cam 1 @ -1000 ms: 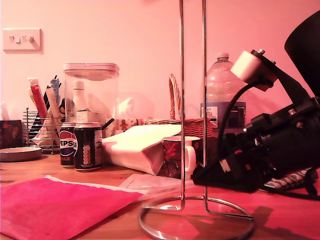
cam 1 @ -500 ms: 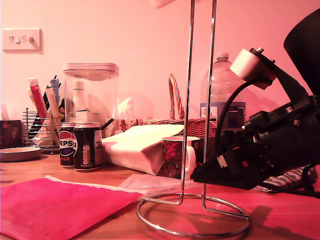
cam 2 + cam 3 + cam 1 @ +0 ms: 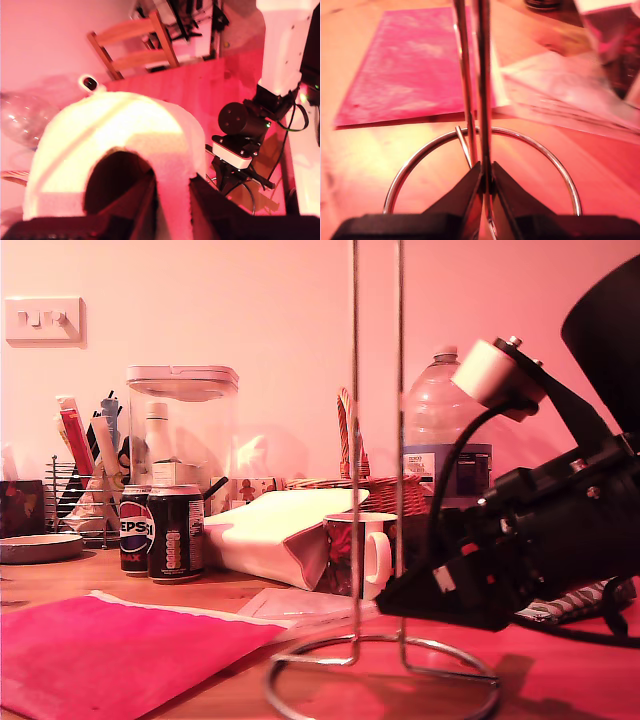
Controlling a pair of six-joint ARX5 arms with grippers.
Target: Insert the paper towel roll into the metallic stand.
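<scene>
Swaying back upright after tilting, the metallic stand (image 3: 378, 490) sits pinched by my second gripper (image 3: 485, 182); my first gripper (image 3: 170, 200) grasps the paper towel roll (image 3: 120, 145) aloft, ready for threading.

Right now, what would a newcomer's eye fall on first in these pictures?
Probably the metallic stand, its tall chrome rods rising out of the exterior view's top, pinched low down by my second pincer. Next, the paper towel roll filling the first wrist view, with my first pincer shut on its wall.
</scene>
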